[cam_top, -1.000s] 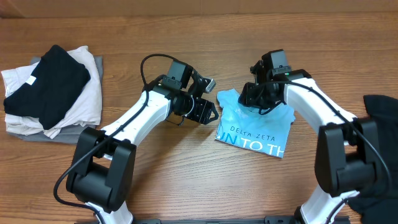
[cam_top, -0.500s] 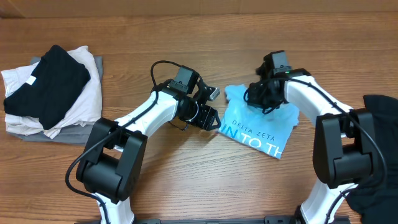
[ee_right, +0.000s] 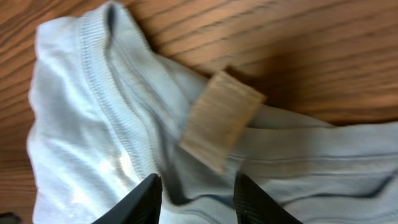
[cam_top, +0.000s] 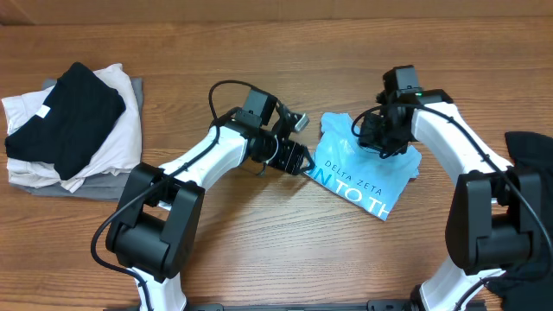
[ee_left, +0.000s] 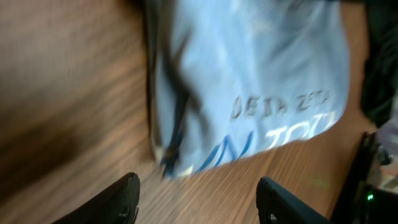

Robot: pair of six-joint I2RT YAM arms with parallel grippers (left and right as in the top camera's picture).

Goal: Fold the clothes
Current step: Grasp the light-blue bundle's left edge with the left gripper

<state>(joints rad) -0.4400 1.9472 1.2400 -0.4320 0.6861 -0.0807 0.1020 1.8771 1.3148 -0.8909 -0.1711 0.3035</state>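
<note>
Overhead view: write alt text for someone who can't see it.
A sky-blue T-shirt with white lettering lies on a wooden table, the right tool over its top edge, the left tool beside it. Stacked clothes sit far left.

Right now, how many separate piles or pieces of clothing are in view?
3. A folded stack at far left, black over white over grey; a sky-blue T-shirt right of centre; dark cloth at the right edge, partly cut off. The stack may hide more.

A brown wood-grain table fills the background
</note>
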